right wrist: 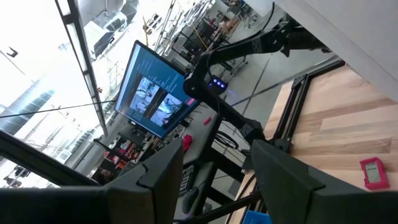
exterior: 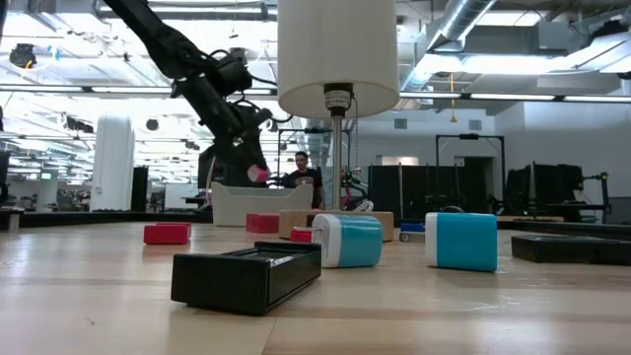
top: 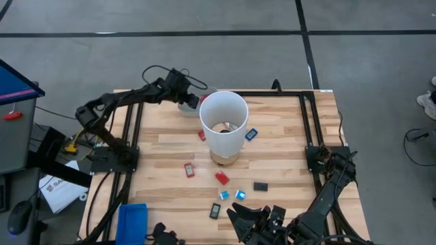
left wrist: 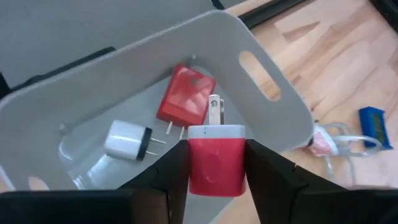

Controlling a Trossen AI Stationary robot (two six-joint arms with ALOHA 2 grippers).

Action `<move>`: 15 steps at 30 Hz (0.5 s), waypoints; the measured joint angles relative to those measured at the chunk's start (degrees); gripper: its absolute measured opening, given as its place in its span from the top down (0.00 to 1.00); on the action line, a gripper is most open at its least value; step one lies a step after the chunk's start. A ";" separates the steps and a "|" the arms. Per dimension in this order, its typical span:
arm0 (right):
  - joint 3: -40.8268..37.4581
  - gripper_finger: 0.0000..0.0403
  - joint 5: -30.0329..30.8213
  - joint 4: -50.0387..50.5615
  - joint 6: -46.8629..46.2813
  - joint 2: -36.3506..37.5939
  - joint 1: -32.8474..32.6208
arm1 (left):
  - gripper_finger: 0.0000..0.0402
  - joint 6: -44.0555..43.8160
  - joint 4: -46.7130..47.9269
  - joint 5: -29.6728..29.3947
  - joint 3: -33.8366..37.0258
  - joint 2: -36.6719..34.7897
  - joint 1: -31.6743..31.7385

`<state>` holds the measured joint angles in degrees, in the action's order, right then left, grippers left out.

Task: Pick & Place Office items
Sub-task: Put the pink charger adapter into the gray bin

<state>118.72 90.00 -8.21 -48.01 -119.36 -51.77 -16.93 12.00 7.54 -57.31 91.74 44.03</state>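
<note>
A red charger (left wrist: 217, 160) is being pinched by the left gripper (left wrist: 217, 163) above the grey tray (left wrist: 273, 118) at eleven o'clock, ideally released low; the right gripper (right wrist: 214, 163), jaws spread, is waiting at five o'clock.

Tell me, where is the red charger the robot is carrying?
The red charger is pinched in the left end effector, held above the grey tray at the table's far left side, over a white charger and another red one lying inside.
</note>
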 joint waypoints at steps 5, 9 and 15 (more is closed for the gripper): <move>0.00 0.54 0.00 0.00 -0.01 0.01 -0.12 | 0.66 1.48 0.29 -2.64 -0.06 0.06 0.31; 0.00 0.54 0.00 0.00 0.00 -0.01 -0.20 | 0.65 1.94 0.12 -2.72 -0.06 -0.21 1.32; 0.00 0.54 0.00 0.00 -0.02 -0.01 -0.34 | 0.64 4.37 -0.03 -2.83 -0.03 -0.46 2.51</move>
<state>118.72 90.00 -8.21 -48.03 -119.37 -52.10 -12.56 11.97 4.71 -57.34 91.29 46.54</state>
